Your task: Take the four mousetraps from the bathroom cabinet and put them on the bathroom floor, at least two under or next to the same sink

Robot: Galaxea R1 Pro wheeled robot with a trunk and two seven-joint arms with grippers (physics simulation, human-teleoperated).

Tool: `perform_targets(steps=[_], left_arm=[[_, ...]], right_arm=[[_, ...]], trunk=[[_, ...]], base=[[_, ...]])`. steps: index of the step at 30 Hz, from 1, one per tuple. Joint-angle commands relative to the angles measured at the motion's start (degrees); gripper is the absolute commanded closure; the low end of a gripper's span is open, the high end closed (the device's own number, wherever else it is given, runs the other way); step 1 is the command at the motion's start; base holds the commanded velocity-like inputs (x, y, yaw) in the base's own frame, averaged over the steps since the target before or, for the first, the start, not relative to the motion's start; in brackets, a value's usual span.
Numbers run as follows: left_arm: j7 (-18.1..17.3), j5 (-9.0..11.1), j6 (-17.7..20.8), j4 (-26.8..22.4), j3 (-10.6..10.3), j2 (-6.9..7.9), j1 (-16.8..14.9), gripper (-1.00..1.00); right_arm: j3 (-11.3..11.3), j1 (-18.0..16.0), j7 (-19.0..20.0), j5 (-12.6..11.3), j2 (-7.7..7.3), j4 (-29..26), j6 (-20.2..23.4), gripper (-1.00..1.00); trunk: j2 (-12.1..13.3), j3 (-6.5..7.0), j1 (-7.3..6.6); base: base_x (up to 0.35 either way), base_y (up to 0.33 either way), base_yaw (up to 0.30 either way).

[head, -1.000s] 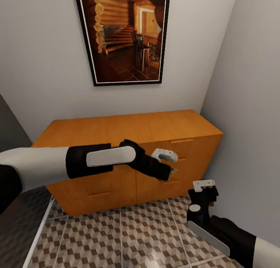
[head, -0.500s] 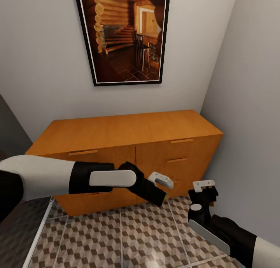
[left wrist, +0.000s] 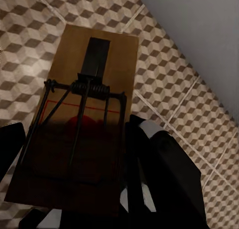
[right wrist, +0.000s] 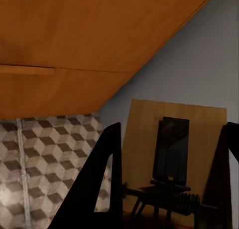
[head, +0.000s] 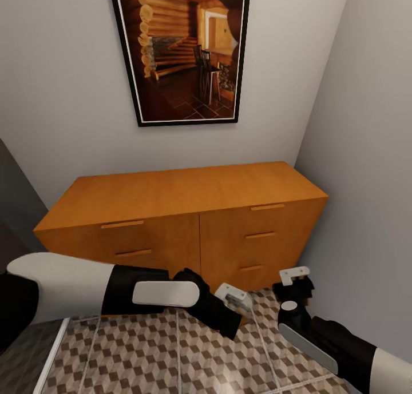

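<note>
The orange-brown cabinet [head: 183,191] stands against the back wall with its drawers closed. My left gripper [head: 239,309] hangs low in front of its right half, just above the bathroom floor [head: 143,348]. In the left wrist view a tan mousetrap [left wrist: 92,89] with a dark spring bar lies between the black fingers [left wrist: 159,174], over the cube-patterned tiles [left wrist: 189,94]. My right gripper [head: 296,284] is near the right wall, slightly above the floor. In the right wrist view it is shut on a second mousetrap [right wrist: 174,134], held upright between its fingers [right wrist: 107,174].
A framed picture [head: 183,45] of a log interior hangs above the cabinet. A grey wall [head: 366,154] closes the right side right next to my right arm. A dark panel [head: 14,199] borders the left. Tiled floor stretches toward me in front of the cabinet.
My left arm has sunk from the height of the cabinet's drawer fronts to just above the floor, carrying its mousetrap. The right gripper has barely shifted.
</note>
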Motion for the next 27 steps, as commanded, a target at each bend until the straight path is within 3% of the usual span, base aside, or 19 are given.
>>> perform_targets(steps=[1, 5, 13, 21, 27], left_arm=[[0.34, 0.44, -0.58, -0.05, -0.44, -0.01, 0.04, 1.0], [0.23, 0.38, -5.44, 0.03, -4.9, -0.11, 0.38, 1.0], [0.13, 0.36, -12.92, 0.07, -12.5, -0.42, 1.66, 1.0], [0.12, -0.51, -16.09, 1.27, -13.93, -0.43, 6.45, 1.0], [0.11, -7.12, -18.05, 4.96, -13.97, -0.43, 10.8, 1.0]], right_arm=[[0.22, -0.11, 0.2, -0.23, -0.04, -0.05, 0.49, 1.0], [0.33, -0.11, 5.69, -0.26, 0.04, 1.9, 0.49, 1.0], [0.47, -0.03, 11.42, -0.26, 0.25, 7.24, 0.34, 1.0], [0.52, 0.4, 18.13, -0.2, 0.47, 12.77, 0.2, 1.0], [0.68, 0.5, 20.26, 0.04, 0.59, 14.05, 0.15, 1.0]], trunk=[[-0.04, -0.06, 0.0], [-0.04, -0.06, 0.0], [-0.04, -0.06, 0.0], [-0.04, -0.06, 0.0], [-0.04, -0.06, 0.0]], base=[[0.0, 0.0, 0.0], [0.0, 0.0, 0.0], [0.0, 0.0, 0.0], [0.0, 0.0, 0.0], [0.0, 0.0, 0.0]])
